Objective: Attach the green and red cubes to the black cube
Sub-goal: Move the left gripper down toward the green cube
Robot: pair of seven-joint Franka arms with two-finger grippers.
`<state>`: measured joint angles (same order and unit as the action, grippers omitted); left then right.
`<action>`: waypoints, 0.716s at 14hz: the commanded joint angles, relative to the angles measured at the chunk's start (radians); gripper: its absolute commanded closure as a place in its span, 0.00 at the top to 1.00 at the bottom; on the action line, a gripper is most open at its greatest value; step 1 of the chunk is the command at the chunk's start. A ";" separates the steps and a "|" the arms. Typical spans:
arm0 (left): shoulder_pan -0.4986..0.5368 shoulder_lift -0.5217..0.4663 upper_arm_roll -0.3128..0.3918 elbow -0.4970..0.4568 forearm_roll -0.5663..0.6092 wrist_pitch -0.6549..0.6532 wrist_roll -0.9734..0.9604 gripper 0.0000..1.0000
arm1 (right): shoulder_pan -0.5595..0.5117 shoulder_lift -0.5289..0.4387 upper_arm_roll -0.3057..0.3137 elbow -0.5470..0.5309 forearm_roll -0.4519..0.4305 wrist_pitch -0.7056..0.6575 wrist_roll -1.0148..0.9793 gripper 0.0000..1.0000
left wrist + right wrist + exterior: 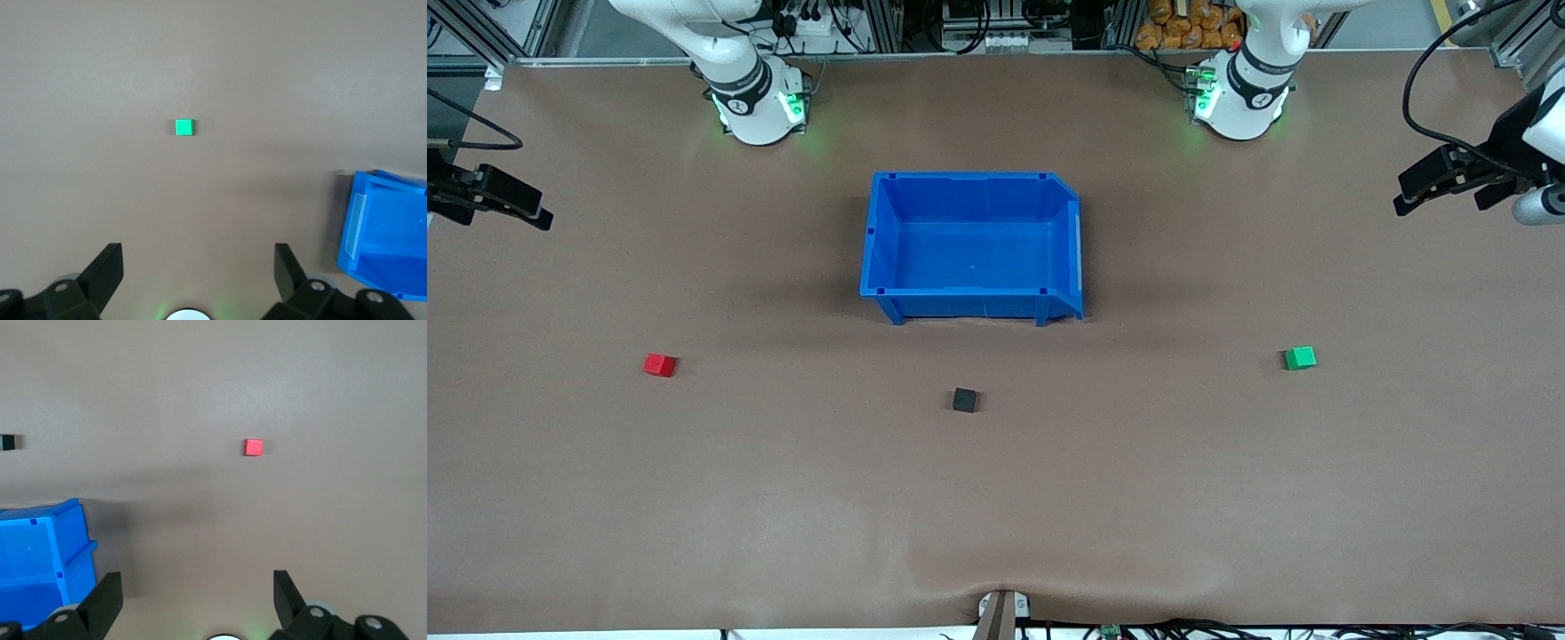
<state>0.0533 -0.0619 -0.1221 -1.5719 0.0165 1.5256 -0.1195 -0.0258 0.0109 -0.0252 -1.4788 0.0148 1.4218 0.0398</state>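
Observation:
The black cube (964,400) sits on the brown table, nearer to the front camera than the blue bin. The red cube (660,364) lies toward the right arm's end, and the green cube (1300,357) toward the left arm's end. My left gripper (1440,200) hangs open and empty over the table's left-arm end; its wrist view shows the green cube (184,127) well ahead of its open jaws (198,257). My right gripper (503,213) hangs open and empty over the right-arm end; its wrist view shows the red cube (253,447), the black cube (7,442) and its open jaws (197,583).
A large blue plastic bin (969,307) stands empty in the table's middle between the two arm bases. It also shows in the left wrist view (383,233) and the right wrist view (40,553). Cables and a small clamp (1003,609) sit at the table's near edge.

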 commanded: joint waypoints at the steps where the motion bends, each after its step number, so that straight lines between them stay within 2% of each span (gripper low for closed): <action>1: -0.003 0.011 -0.002 0.024 0.007 -0.008 0.001 1.00 | -0.026 -0.029 0.019 -0.028 -0.013 0.005 -0.017 1.00; 10: 0.007 0.031 0.001 0.007 0.007 -0.013 -0.006 1.00 | -0.026 -0.028 0.019 -0.026 -0.006 0.005 -0.015 1.00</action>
<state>0.0572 -0.0506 -0.1187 -1.5749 0.0165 1.5246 -0.1197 -0.0273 0.0109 -0.0252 -1.4788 0.0148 1.4218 0.0372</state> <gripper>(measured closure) 0.000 0.000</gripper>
